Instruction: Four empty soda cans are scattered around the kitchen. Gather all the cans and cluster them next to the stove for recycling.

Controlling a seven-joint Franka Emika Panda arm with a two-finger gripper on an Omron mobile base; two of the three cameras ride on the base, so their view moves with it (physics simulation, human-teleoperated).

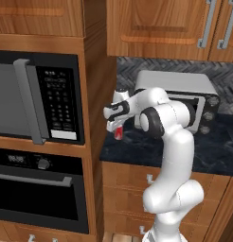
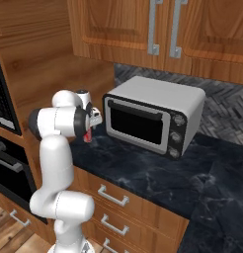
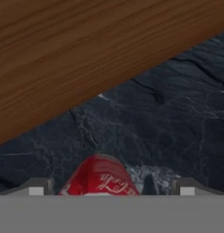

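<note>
One red soda can stands on the black marbled counter, close to the wooden cabinet side. My gripper is open and reaches down around the can. One fingertip sits on each side of it, with a gap showing on the right. From the base views, the soda can peeks out red just below the gripper, at the counter's left end. The stove is out of view.
A silver toaster oven stands on the counter just right of the can. A black microwave and wall oven fill the tall cabinet to the left. Upper cabinets hang overhead.
</note>
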